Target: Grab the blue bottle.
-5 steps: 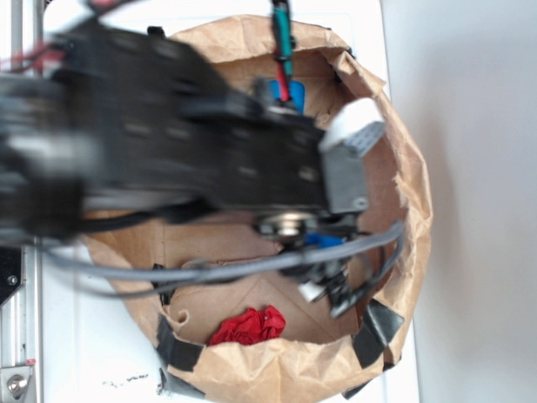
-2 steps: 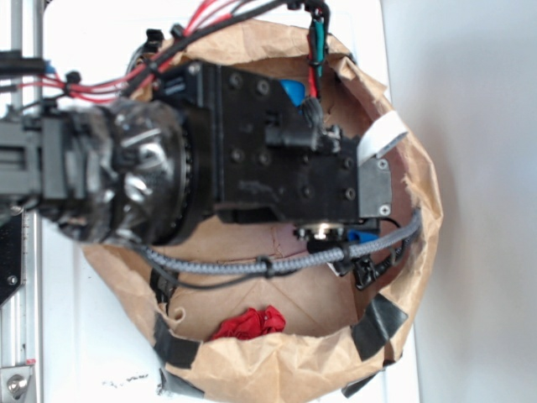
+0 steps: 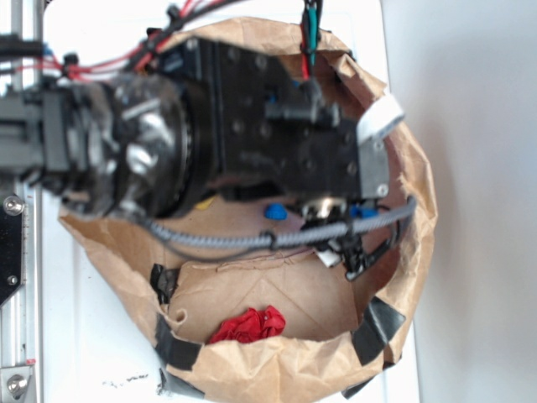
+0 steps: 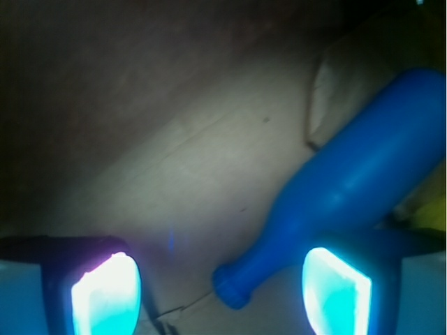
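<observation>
Blue bottle (image 4: 363,188) lies flat on brown paper floor of bag (image 3: 277,369), neck toward your wrist camera, body angled up-right. Jaws released, gripper (image 4: 220,293) hovering; right pad overlaps bottle's lower side, contact unclear. You are at approach step: next shift right to centre neck, descend, clench. Bag walls crowd arm; red cloth (image 3: 249,326) well apart.

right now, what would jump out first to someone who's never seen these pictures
The big black robot arm fills the upper half of the exterior view, reaching into a brown paper-lined basin. In the wrist view, a bright blue plastic bottle lies slanted, its neck between the open gripper pads. A crumpled red cloth sits at the basin's near edge.
</observation>
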